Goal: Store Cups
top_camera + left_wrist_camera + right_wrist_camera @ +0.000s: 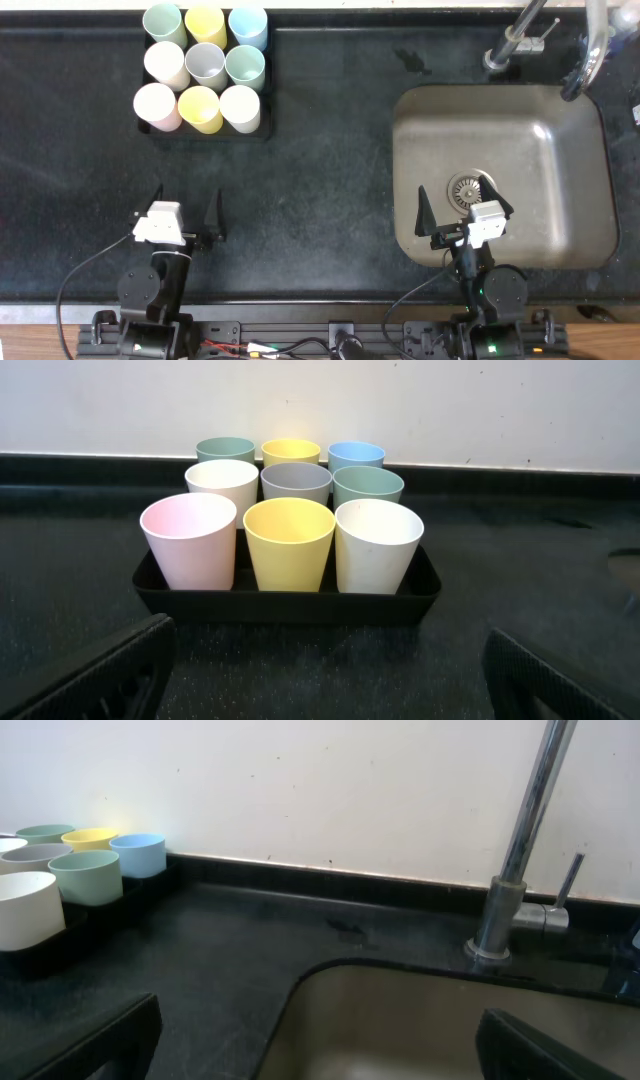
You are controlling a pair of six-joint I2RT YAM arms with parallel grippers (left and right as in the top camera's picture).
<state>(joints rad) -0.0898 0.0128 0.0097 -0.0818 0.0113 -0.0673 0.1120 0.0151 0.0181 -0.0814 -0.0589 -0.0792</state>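
Several pastel cups stand upright in three rows inside a black tray (269,112) at the back left of the dark counter. The front row is a pink cup (157,106), a yellow cup (200,108) and a white cup (240,108). My left gripper (186,214) sits near the counter's front edge, well short of the tray, open with nothing between its fingers. Its wrist view faces the tray (290,606) head on. My right gripper (460,208) hovers over the front part of the sink (555,150), open and holding nothing.
A metal faucet (518,40) rises behind the sink at the back right, with a drain (468,189) near the right gripper. Bare dark counter (320,190) lies between the tray and the sink. A pale wall (320,790) runs behind the counter.
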